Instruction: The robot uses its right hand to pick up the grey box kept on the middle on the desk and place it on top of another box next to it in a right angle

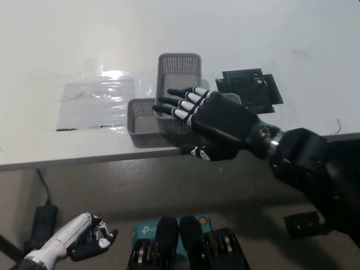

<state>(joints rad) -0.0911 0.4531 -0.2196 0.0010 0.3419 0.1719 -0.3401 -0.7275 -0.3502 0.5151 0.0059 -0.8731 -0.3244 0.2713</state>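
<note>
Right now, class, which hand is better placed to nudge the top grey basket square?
Right: the black right hand hovers open over the top grey basket. The white left hand hangs below the desk.

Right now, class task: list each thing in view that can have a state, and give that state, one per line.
Upper grey box: resting crosswise on the lower box.
Lower grey box: flat on the desk, at its edge.
Right hand: open, over the boxes.
Left hand: low beside the desk, holding nothing.

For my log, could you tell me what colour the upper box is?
Grey, with perforated mesh walls; the upper box shows best in the head view.
</note>
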